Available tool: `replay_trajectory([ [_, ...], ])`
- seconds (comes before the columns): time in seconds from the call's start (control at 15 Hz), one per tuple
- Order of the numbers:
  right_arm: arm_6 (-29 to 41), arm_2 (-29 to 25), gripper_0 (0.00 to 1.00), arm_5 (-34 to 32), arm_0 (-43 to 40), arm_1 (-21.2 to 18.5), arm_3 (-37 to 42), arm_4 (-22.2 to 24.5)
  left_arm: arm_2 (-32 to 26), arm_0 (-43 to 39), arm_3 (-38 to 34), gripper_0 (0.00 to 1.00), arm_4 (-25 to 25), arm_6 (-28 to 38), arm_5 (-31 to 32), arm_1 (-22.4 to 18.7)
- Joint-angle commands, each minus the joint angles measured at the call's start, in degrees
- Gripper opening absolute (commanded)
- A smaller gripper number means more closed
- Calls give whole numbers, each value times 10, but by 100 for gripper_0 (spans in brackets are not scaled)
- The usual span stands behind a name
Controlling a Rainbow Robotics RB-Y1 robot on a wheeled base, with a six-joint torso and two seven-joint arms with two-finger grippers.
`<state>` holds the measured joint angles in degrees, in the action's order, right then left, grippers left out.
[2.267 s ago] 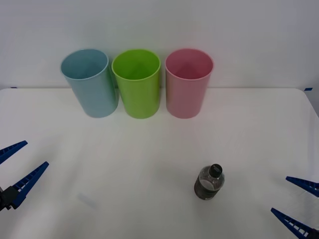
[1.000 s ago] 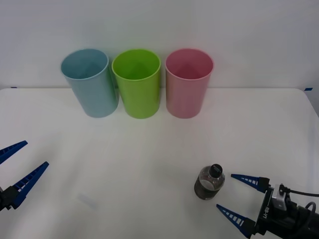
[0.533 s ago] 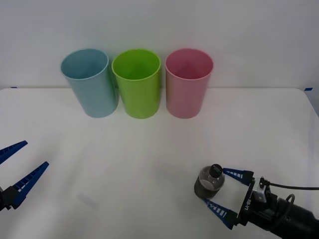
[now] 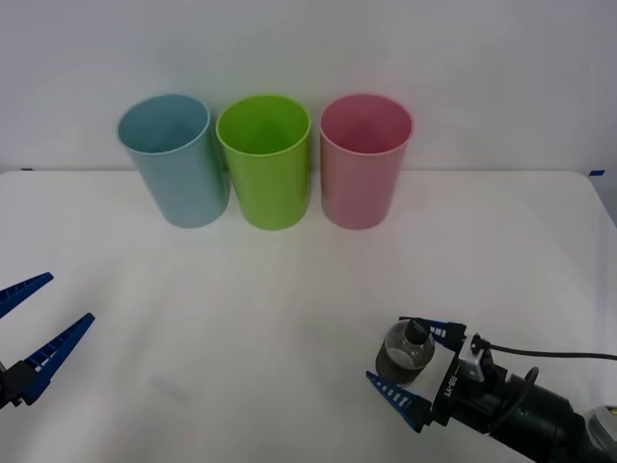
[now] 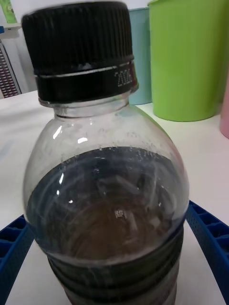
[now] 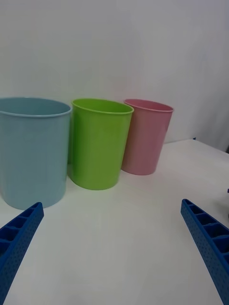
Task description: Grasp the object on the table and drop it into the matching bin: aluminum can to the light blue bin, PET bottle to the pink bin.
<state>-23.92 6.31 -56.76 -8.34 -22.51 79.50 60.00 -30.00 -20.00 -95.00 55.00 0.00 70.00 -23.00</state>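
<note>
The right gripper point(image 4: 413, 367) is reaching in low over the table point(image 4: 289, 289), its blue fingers spread and flanking the bottle point(image 4: 405, 353), which is standing upright at the near right. Whether the fingers point(image 5: 210, 248) are touching the bottle is hard to tell. The left gripper point(image 4: 27, 325) is waiting at the near left edge, fingers apart. The blue bin point(image 4: 174, 159), green bin point(image 4: 265, 159) and pink bin point(image 4: 364, 159) are lining the far edge.
</note>
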Motion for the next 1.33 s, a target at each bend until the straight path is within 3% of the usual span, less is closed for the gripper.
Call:
replay_trajectory([
  [0.07, -2, 2, 100, 2, 2, 0, 0, -1, 0, 0, 0, 100, 0, 0, 0, 0],
  [0.2, -4, 3, 100, 2, 2, 0, 0, 0, 0, 0, 0, 100, 0, 0, 0, 0],
  [0.27, -6, 2, 87, 2, 2, 0, 0, -1, 0, 0, 0, 100, 0, 0, 0, 0],
  [0.33, -8, 2, 40, 2, 2, 1, 0, -1, 0, 0, 0, 100, 0, 0, 0, 0],
  [0.4, -10, 2, 6, 2, 3, 0, 0, -1, 0, 0, 0, 100, 0, 0, 0, 0],
  [0.47, -10, 2, 0, 2, 3, 1, 0, -1, 0, 0, 0, 100, 0, 0, 0, 0],
  [1.07, -13, -5, 0, 4, 10, 0, 3, -7, 0, 0, 0, 100, 0, 0, 0, 0],
  [1.33, 5, -18, 0, 10, 10, -17, 44, -20, 0, 0, 0, 100, 0, 0, 0, 0],
])
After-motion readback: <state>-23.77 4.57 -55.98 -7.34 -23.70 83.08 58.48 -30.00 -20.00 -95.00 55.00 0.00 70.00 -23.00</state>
